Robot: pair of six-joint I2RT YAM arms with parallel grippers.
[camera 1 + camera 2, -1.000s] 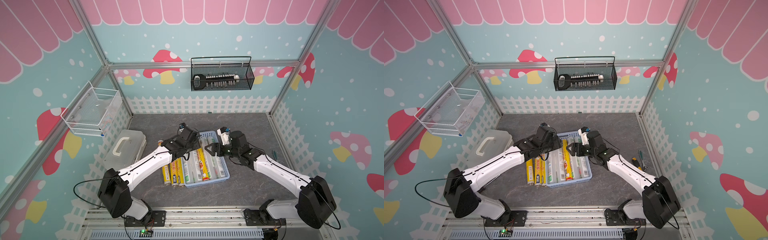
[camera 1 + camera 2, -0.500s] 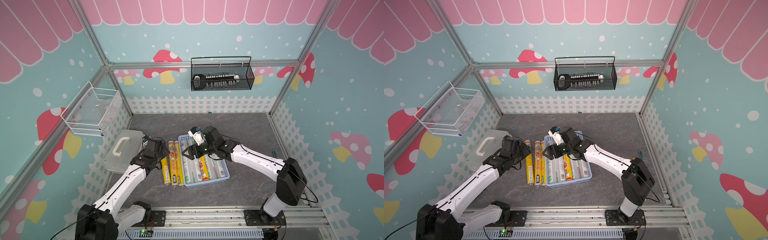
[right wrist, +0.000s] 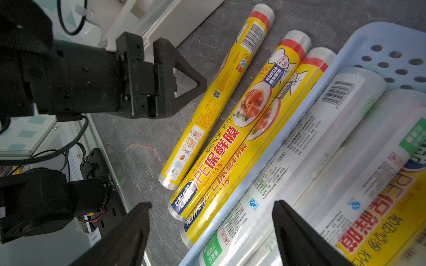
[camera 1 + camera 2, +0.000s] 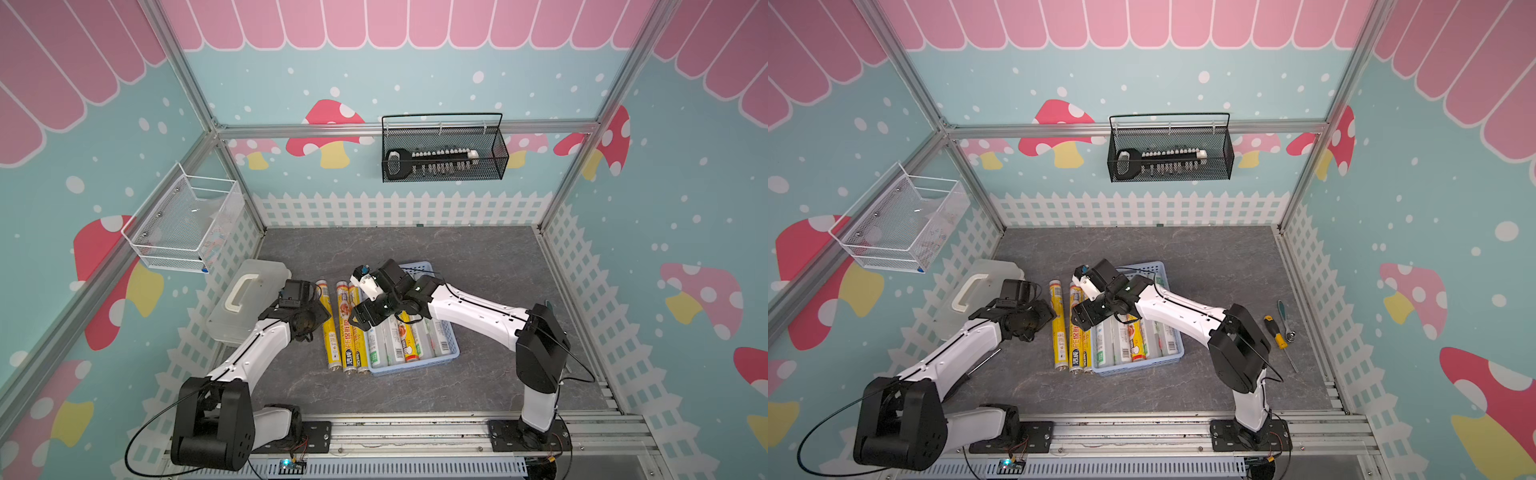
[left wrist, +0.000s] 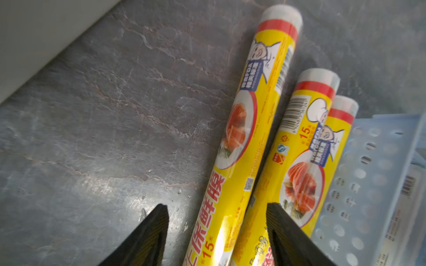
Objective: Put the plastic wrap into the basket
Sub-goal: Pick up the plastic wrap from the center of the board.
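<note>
Just beside left end effector [image 5: 216, 206]: plastic wrap [image 5: 239, 129].

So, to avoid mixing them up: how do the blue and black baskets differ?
The blue basket is perforated plastic, the black basket wire mesh. The blue sits on the table holding rolls; the black hangs on the back rail holding a bit set. Both are rectangular and open-topped.

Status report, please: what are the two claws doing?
Left gripper open, empty; right gripper open, empty. Three yellow plastic wrap rolls outside light blue perforated basket. Nothing blocking.
</note>
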